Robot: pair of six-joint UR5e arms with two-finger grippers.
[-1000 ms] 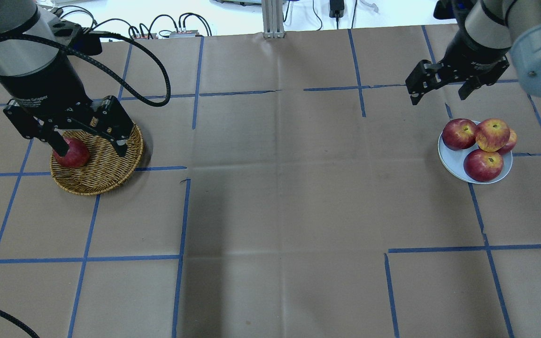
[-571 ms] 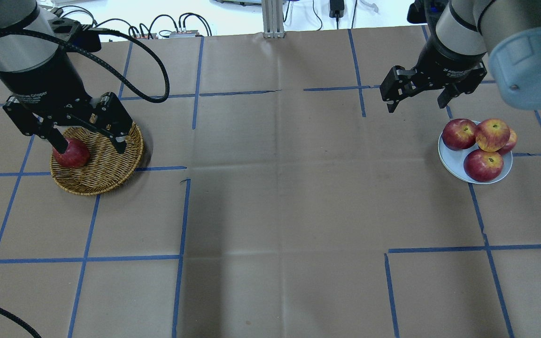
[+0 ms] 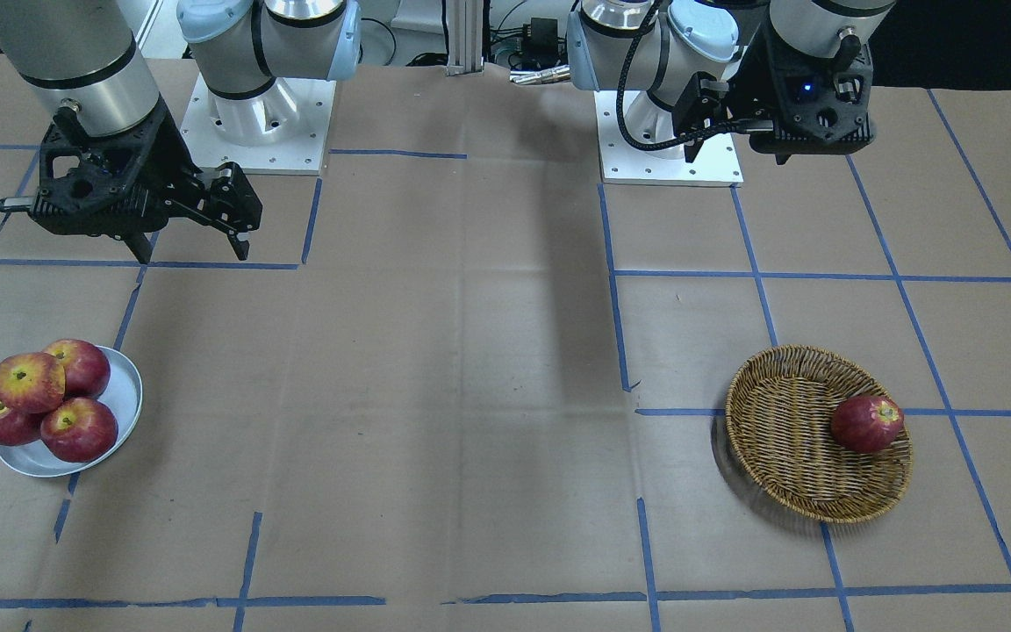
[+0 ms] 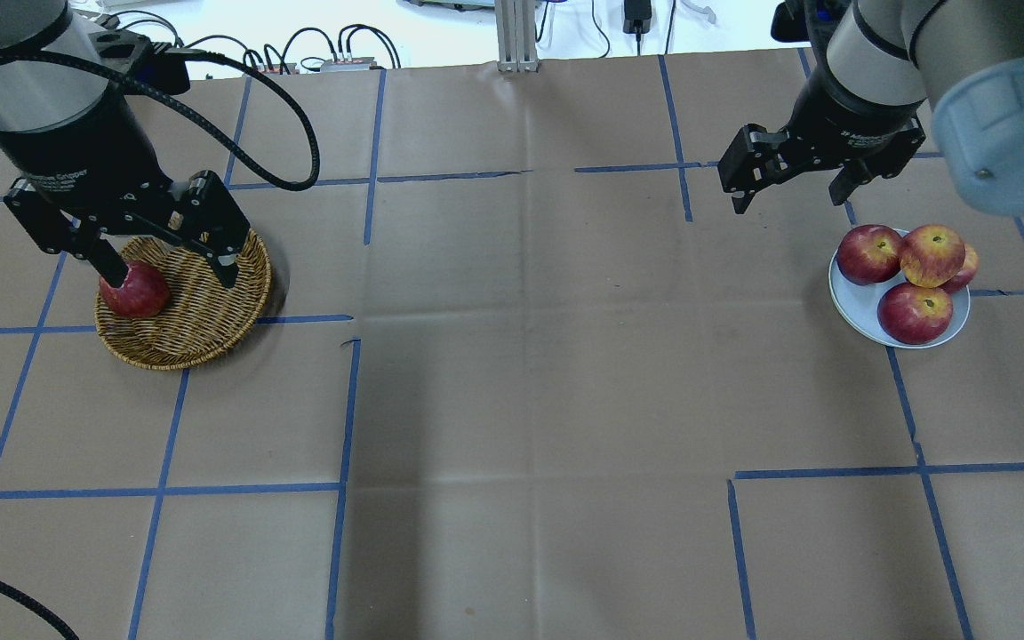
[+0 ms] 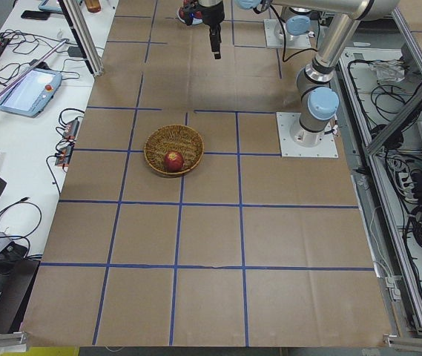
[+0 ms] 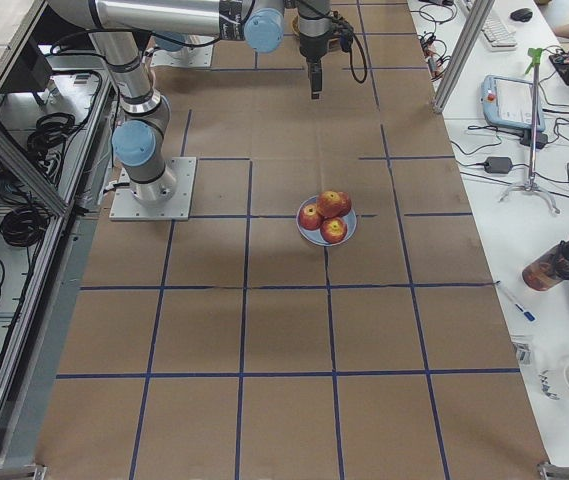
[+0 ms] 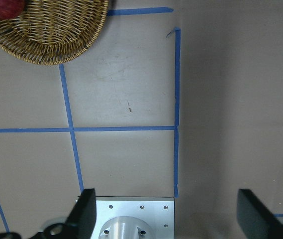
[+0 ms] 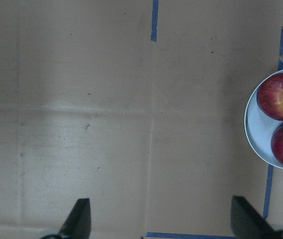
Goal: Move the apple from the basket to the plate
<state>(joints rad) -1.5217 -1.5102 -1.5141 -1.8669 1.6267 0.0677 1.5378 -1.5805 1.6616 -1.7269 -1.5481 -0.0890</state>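
Note:
The streaked yellow-orange apple (image 4: 932, 254) lies on top of three darker apples on the pale plate (image 4: 859, 307) at the table's right; it also shows in the front view (image 3: 29, 382). The wicker basket (image 4: 201, 320) at the left holds one darker red apple (image 4: 134, 292). My left gripper (image 4: 170, 274) hangs open and empty high up between the basket and its arm base; its wrist view shows the basket (image 7: 56, 35) at the top left. My right gripper (image 4: 786, 201) is open and empty, up and to the left of the plate (image 8: 255, 129).
Brown paper with a blue tape grid (image 4: 343, 400) covers the table. The two arm bases (image 3: 255, 123) stand at the robot's edge. Cables (image 4: 316, 53) lie beyond the far edge. A tablet (image 5: 29, 89) sits on the side bench.
My right gripper has moved left, away from the plate, still open. My left gripper has hardly moved. The apples have not moved.

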